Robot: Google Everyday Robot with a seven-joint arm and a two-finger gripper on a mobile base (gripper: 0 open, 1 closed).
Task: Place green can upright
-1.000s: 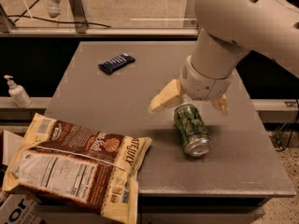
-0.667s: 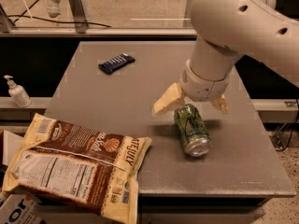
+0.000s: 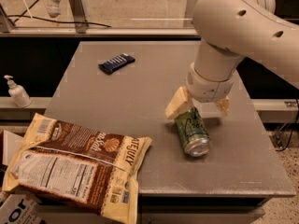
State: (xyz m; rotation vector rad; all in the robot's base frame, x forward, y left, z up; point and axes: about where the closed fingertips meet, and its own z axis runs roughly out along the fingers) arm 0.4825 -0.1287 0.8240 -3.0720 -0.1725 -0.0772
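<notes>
The green can (image 3: 192, 131) lies on its side on the grey table (image 3: 135, 97), right of centre, with its silver end facing the front edge. My gripper (image 3: 200, 108) hangs from the white arm right above the can's far end. Its two pale fingers (image 3: 176, 105) are spread apart, one on each side of that end, with a gap only between the right one and the can. The can's far end is partly hidden under the wrist.
A large brown and cream snack bag (image 3: 77, 164) lies over the table's front left corner. A dark blue snack bar (image 3: 116, 62) lies at the back left. A white pump bottle (image 3: 17, 92) stands off the table to the left.
The gripper has come down and slightly to the right, closer over the can's far end. The can has not moved.
</notes>
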